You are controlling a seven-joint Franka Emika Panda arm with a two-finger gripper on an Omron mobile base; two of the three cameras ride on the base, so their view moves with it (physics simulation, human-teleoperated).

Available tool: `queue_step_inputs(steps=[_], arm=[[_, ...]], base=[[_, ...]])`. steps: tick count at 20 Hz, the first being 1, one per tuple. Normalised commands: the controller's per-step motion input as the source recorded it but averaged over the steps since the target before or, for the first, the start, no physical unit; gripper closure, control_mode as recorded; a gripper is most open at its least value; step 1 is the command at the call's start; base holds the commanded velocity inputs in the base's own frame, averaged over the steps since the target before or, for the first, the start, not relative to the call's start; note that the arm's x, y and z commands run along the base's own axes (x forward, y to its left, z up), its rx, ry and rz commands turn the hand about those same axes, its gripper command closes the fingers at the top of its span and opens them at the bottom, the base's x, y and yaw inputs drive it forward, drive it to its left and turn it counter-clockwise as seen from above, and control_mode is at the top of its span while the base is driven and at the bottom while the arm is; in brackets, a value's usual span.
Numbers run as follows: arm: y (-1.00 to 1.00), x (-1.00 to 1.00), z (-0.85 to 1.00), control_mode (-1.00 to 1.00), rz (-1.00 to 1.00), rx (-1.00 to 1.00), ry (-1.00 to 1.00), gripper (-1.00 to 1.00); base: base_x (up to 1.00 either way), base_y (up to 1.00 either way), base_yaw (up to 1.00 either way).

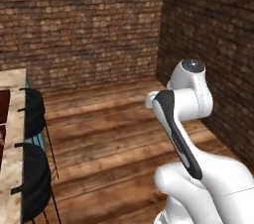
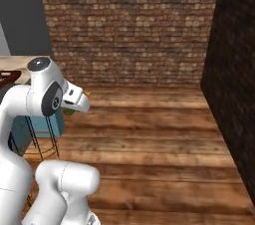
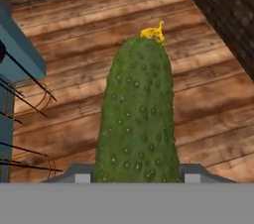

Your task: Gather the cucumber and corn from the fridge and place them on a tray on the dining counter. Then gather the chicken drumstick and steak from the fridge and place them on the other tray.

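In the hand view the cucumber (image 3: 138,114), dark green and bumpy with a yellow tip, stands up from between my fingers. My gripper (image 3: 138,176) is shut on its lower end, above the wooden floor. In the right base view the hand (image 2: 75,97) hangs beside the teal base of the dining counter (image 2: 20,62), and a sliver of green (image 2: 68,111) peeks out below it. The counter's beige top (image 1: 12,139) runs along the left edge of the left base view, with a dark tray (image 1: 4,106) on it. The fridge, corn, chicken drumstick and steak are out of view.
Two black bar stools (image 1: 32,111) (image 1: 34,181) stand against the counter, their thin legs (image 3: 25,86) close to the hand. Brick walls close the back (image 1: 84,25) and the right side (image 2: 234,79). Open wooden floor (image 2: 149,134) lies between.
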Motion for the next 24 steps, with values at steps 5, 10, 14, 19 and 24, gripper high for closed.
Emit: queue_step_inputs(steps=[5, 10, 14, 19, 24], arm=[[0.00, 0.00, 0.00, 1.00, 0.00, 0.00, 0.00, 1.00], [0.00, 0.00, 0.00, 1.00, 0.00, 0.00, 0.00, 1.00], [0.00, 0.00, 0.00, 1.00, 0.00, 0.00, 0.00, 1.00], [0.00, 0.00, 0.00, 1.00, 0.00, 0.00, 0.00, 1.00], [0.00, 0.00, 0.00, 1.00, 0.00, 0.00, 0.00, 1.00]], base=[[1.00, -0.16, 0.31], [1.00, 0.00, 0.49], [1.00, 0.09, 0.60], [0.77, 0.38, 0.67], [0.17, 0.66, 0.55]])
